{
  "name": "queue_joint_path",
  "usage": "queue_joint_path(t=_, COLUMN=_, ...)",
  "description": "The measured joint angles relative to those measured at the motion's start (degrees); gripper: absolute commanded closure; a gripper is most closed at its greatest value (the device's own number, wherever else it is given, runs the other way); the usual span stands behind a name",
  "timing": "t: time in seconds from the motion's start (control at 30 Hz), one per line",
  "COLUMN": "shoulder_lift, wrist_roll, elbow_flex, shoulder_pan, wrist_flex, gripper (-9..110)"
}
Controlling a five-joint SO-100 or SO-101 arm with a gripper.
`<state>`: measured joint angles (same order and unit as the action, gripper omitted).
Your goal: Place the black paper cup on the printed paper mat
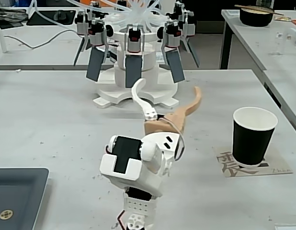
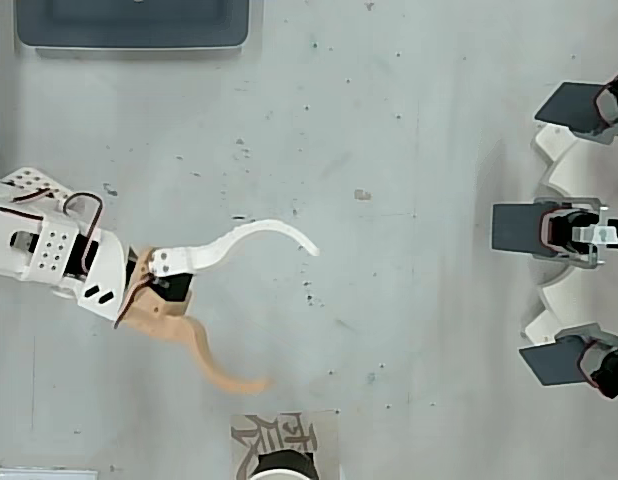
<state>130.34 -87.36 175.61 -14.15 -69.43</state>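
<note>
While the pincer (image 2: 292,315) gapes apart, black paper cup (image 1: 253,135) stands on printed paper mat (image 1: 272,167).

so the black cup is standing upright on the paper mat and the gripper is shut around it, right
Not quite. The black paper cup does stand upright on the printed paper mat, but the gripper is not around it: in the fixed view it is open, its fingers spread, apart from the cup and holding nothing.
</note>
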Motion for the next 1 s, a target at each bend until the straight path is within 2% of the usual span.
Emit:
queue_joint_path(t=0.3, shoulder_lift=-2.99, wrist_roll=-3.08, elbow_flex=-4.75, shoulder_pan=10.11, wrist_flex=4.92, gripper=73)
queue_joint_path(t=0.53, shoulder_lift=-9.23, wrist_roll=-7.21, elbow_flex=-10.9, shoulder_pan=14.06, wrist_flex=8.79, gripper=73)
queue_joint_path(t=1.0, shoulder_lift=-31.29, wrist_roll=-4.48, elbow_flex=-32.61, shoulder_pan=16.44, wrist_flex=8.96, gripper=73)
